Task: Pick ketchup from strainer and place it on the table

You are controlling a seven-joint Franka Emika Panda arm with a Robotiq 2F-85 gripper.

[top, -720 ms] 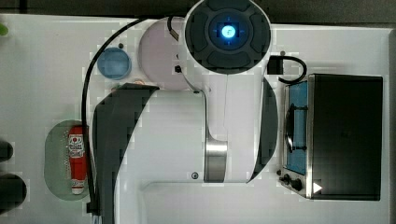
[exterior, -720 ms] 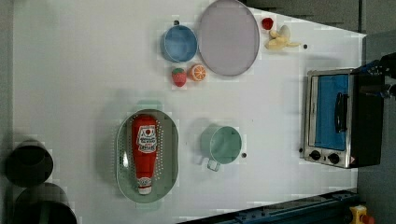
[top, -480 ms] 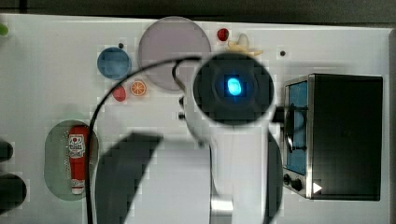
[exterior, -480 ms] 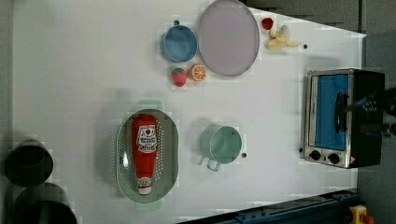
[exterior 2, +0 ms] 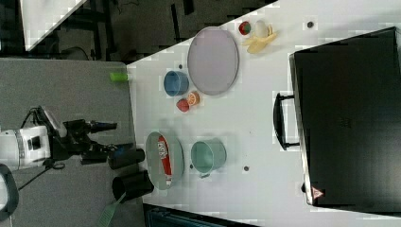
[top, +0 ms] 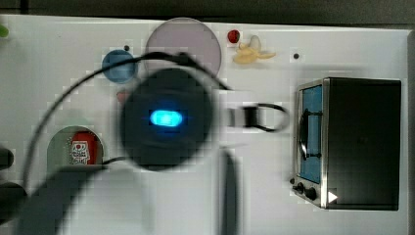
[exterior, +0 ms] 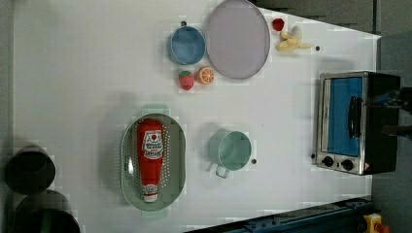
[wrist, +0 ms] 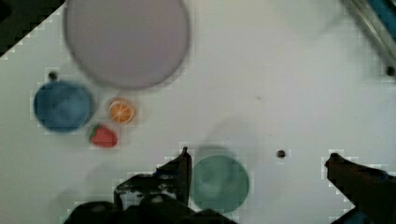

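- The red squeeze bottle of ketchup (exterior: 150, 160) with the white-and-red label lies lengthwise inside the pale green oval perforated strainer (exterior: 129, 170), pale cap end toward the left view's bottom.
- The strainer rests on the flat white surface (exterior: 77, 73), in the left view's lower left part.
- A round teal-green mug (exterior: 232, 150) stands just beside the strainer, on the left view's right of it, apart from it.
- The hand (wrist: 257, 161) hovers above the surface with its two dark fingers (wrist: 180, 170) spread wide apart, gripping nothing; in the wrist view the teal-green mug sits between them, below.
- In the top view the arm's round dark housing with a blue light (top: 166, 118) hangs over the middle of the surface, the arm's white link covering part of the strainer; the ketchup label (top: 80, 152) shows beside it.
- A blue bowl (exterior: 187, 45), a large pale lilac round plate (exterior: 238, 39), a small red strawberry (exterior: 186, 80) and an orange slice (exterior: 205, 75) cluster near the left view's top.
- A black toaster oven with a blue door (exterior: 357, 121) stands at the left view's right edge, well apart from the strainer.
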